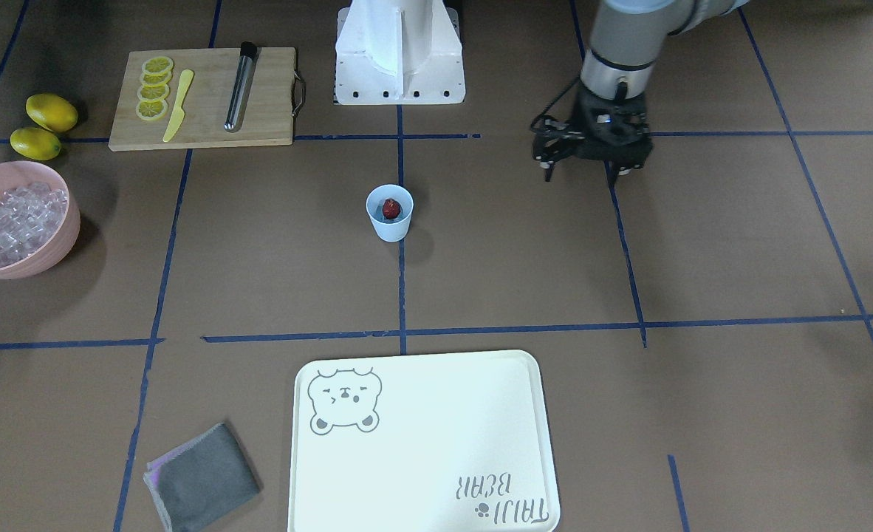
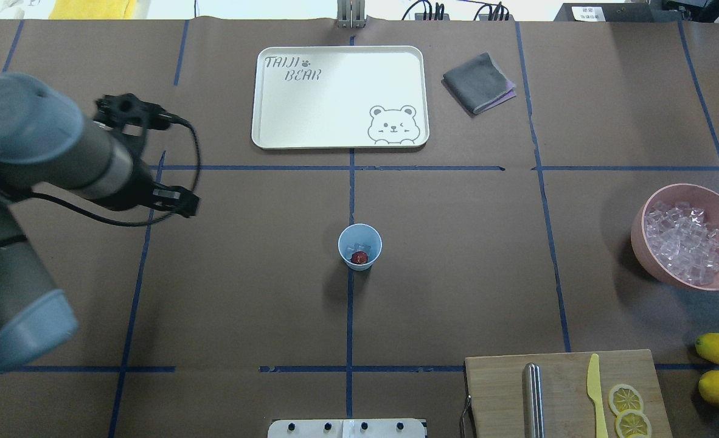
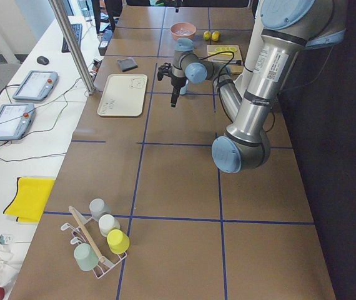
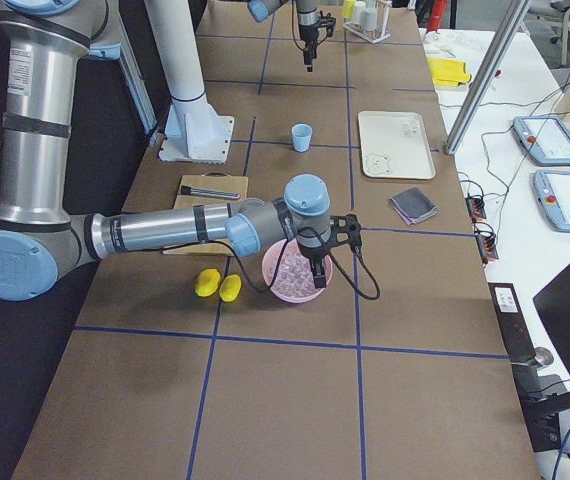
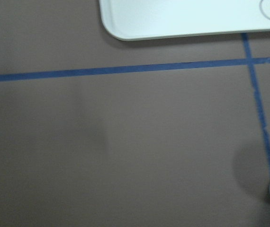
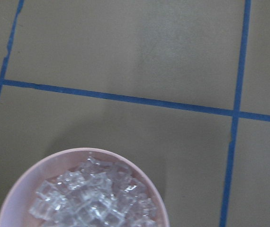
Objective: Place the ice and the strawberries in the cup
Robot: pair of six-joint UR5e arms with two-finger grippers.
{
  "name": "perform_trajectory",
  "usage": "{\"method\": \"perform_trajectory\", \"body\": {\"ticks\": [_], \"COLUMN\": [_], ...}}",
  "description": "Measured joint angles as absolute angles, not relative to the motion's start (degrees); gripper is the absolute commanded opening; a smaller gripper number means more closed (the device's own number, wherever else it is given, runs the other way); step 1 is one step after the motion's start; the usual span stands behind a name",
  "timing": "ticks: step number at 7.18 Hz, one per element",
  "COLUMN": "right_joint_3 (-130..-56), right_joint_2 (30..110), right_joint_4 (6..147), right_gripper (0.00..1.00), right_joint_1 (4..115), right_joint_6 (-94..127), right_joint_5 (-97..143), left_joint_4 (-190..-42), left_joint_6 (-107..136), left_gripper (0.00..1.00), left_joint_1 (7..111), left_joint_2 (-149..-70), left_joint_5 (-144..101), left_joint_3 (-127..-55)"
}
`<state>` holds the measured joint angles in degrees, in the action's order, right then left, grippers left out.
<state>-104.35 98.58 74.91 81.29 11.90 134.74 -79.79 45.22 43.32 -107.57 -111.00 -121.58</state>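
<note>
The pale blue cup (image 1: pixel 389 224) stands at the table's middle, also in the overhead view (image 2: pixel 360 236). A dark red strawberry (image 1: pixel 391 208) lies inside it (image 2: pixel 359 257). Clear ice cubes (image 1: pixel 9 220) fill the pink bowl (image 1: pixel 69 235); I cannot tell if any ice is in the cup. My left gripper (image 1: pixel 584 174) hangs open and empty, raised, well to the cup's side. My right gripper (image 4: pixel 316 272) shows only in the exterior right view, by the bowl; it is open and empty. The right wrist view shows ice (image 6: pixel 92 198) below.
A cutting board (image 1: pixel 207 111) holds lemon slices (image 1: pixel 153 89), a yellow knife (image 1: pixel 178 106) and a metal tube (image 1: pixel 241 87). Two lemons (image 1: pixel 45 124) lie beside it. A white tray (image 1: pixel 422 443) and a grey cloth (image 1: pixel 202 479) lie across the table.
</note>
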Motion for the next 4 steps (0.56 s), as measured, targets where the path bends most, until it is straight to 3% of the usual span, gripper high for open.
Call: {"method": "perform_trajectory", "body": {"ticks": [2, 4], "right_joint_3": [-101.3, -100.8], "right_joint_2": [96.0, 93.4], "right_joint_4": [83.2, 91.5], "right_gripper": [1.0, 1.0], "right_joint_1": [87.3, 91.1], "right_joint_6": [-1.1, -9.5], "right_joint_5": [134.7, 134.3], "left_joint_4": [-78.3, -77.9], "left_joint_6": [22.7, 0.7], "left_gripper": [1.0, 1.0], "left_joint_1": [57.9, 74.6], "left_joint_2": [-96.5, -89.2], "left_joint_5": [-119.2, -129.7], "left_joint_3": [-123.8, -117.5]}}
